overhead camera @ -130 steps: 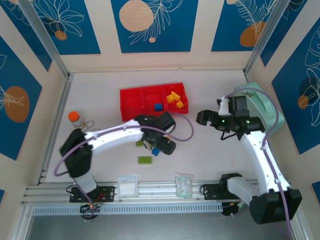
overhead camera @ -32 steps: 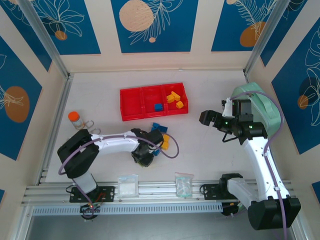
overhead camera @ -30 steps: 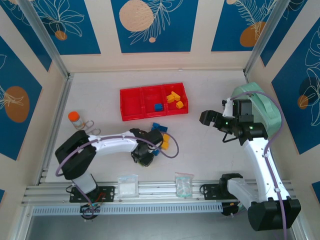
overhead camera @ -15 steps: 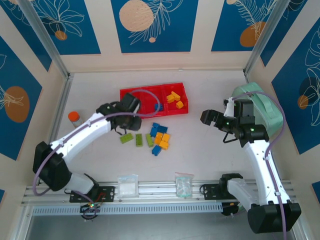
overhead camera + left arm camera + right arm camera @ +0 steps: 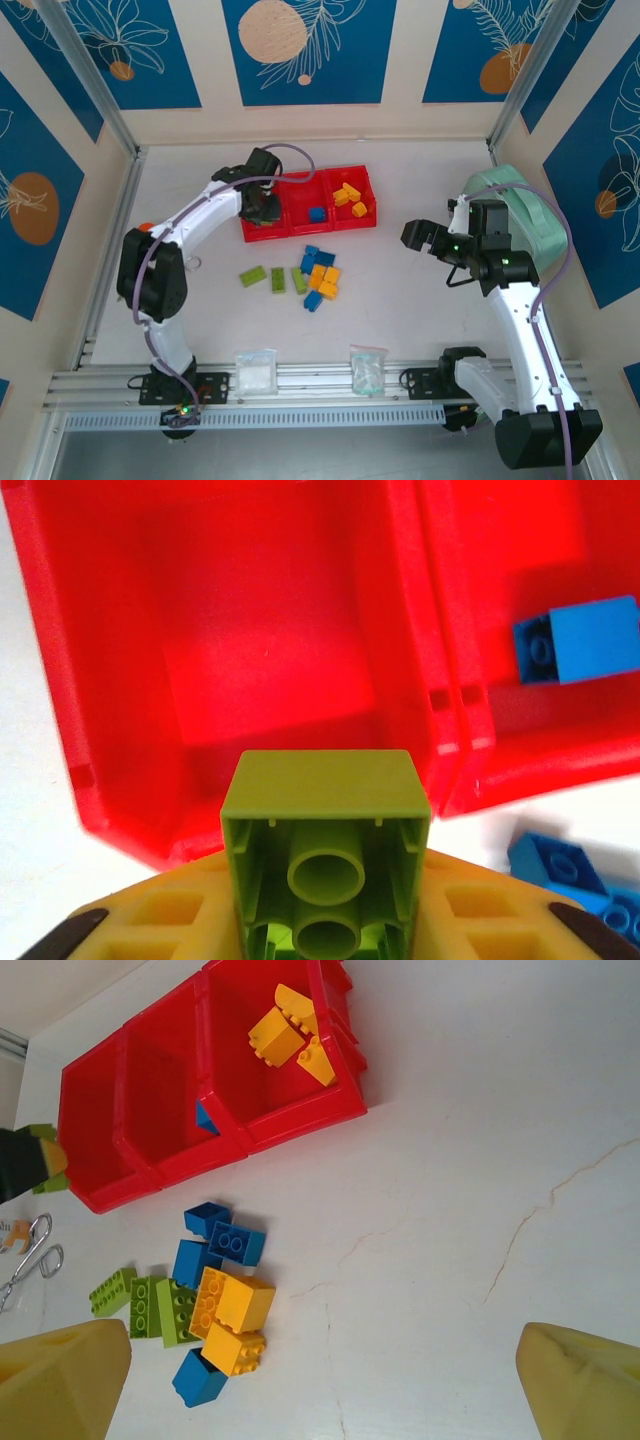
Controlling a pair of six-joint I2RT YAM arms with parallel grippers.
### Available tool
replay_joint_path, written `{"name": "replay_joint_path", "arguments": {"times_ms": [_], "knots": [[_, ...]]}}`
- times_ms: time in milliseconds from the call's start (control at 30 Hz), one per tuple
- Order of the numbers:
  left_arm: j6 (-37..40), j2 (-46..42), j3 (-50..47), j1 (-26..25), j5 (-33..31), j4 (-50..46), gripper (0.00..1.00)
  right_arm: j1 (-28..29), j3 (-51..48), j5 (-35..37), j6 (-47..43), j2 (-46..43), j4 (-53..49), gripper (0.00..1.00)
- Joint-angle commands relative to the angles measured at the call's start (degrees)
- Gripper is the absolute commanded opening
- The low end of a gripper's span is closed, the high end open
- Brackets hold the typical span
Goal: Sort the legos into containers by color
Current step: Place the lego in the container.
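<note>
Pale counter (image 5: 420, 330) bears a bright red three-bin plastic tray (image 5: 45, 680), its empty end bin just ahead of the left pincer (image 5: 325, 925) gripping a lime green plastic brick (image 5: 325, 800) to drop; right pincer (image 5: 320, 1380) gapes.

On the pale, faintly cracked counter (image 5: 430, 180): red three-bin tray (image 5: 330, 228) toward the back; just in front, a loose cluster of blue, yellow-orange and green legos (image 5: 318, 273); two clear bags (image 5: 255, 369) at the near edge; mint-green case (image 5: 535, 215) at right.

Loose legos (image 5: 318, 278) on the table (image 5: 420, 180) just before the containers (image 5: 296, 229), others inside the middle and right ones.
</note>
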Motion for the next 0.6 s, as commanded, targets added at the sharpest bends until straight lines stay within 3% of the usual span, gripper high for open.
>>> {"name": "replay_joint_path", "arguments": {"times_ms": [0,267,367,567], "knots": [[-0.79,1.42,2.76,0.75,2.33,3.41,0.40,-0.07,-0.63,-1.84,-0.38,-0.89,0.63,0.99],[2.25,0.57,3.65,1.50,1.00,4.38,0.58,0.03,-0.69,-1.82,-0.56,-0.44,0.72,0.99],[3.29,-2.64,1.20,1.50,-0.15,4.72,0.71,0.08,-0.80,-1.64,-0.56,-0.37,0.63,0.99],[1.48,-12.42,-9.80,0.99,3.71,5.28,1.00,0.19,-1.07,-1.70,-0.57,-0.25,0.88,0.99]]}}
